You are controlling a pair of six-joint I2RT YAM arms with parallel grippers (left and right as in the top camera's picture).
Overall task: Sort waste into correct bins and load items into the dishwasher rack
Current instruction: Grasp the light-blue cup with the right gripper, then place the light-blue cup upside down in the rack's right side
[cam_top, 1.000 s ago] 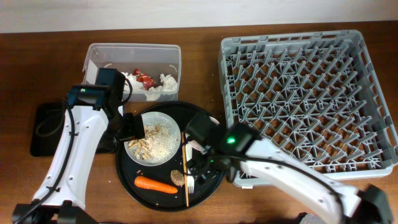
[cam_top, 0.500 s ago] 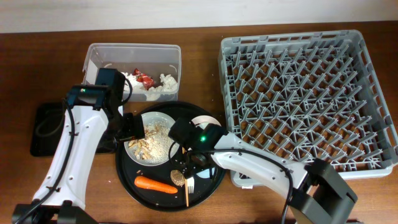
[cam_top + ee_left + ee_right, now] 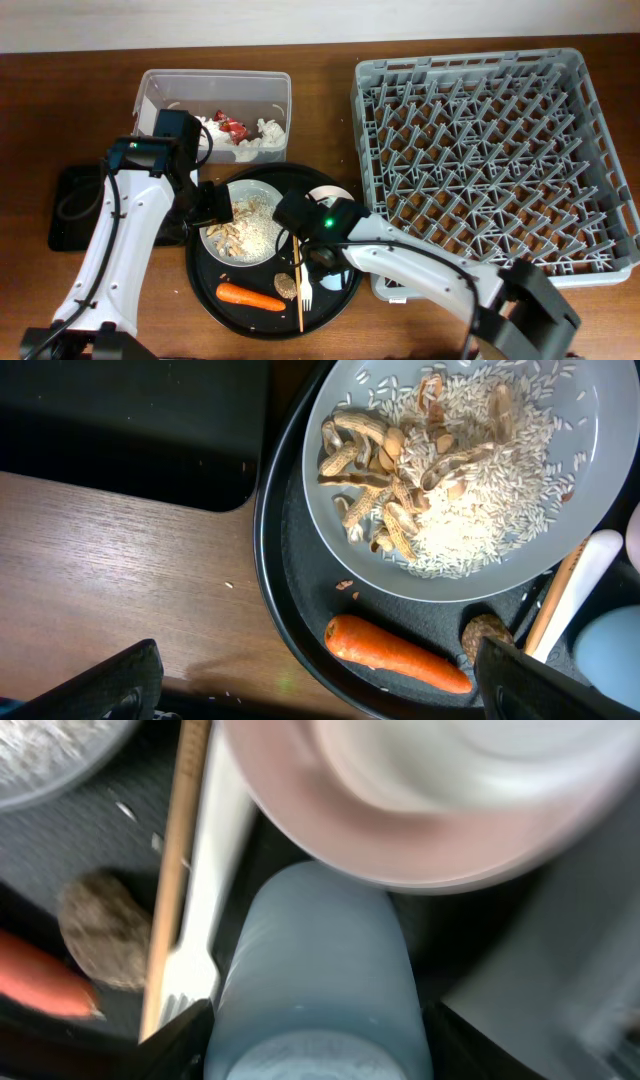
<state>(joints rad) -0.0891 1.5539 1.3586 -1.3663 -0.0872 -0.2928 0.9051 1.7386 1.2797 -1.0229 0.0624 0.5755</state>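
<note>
In the right wrist view a pale blue cup point(image 3: 315, 970) lies on its side, and my right gripper point(image 3: 320, 1045) is closing on it, one finger on each side. A pinkish-white bowl point(image 3: 400, 840) sits just beyond it, and the white fork point(image 3: 205, 950) lies to its left. Overhead, the right gripper point(image 3: 322, 256) hides part of the cup. My left gripper point(image 3: 320, 695) is open over the round tray's edge, near the orange carrot point(image 3: 395, 655) and the white plate point(image 3: 590, 500) of rice and beige scraps. The brown lump point(image 3: 285, 286) lies by the fork.
The clear tub point(image 3: 160, 85) at the back left holds white tissues and a red wrapper. A shallow black tray point(image 3: 70, 210) lies at the far left. The grey rack point(image 3: 490, 150) fills the right side. A wooden chopstick point(image 3: 298, 300) lies on the round black tray point(image 3: 340, 300).
My right arm has come down over the round tray and its jaws are closing on the pale blue cup. The left arm has not moved.
</note>
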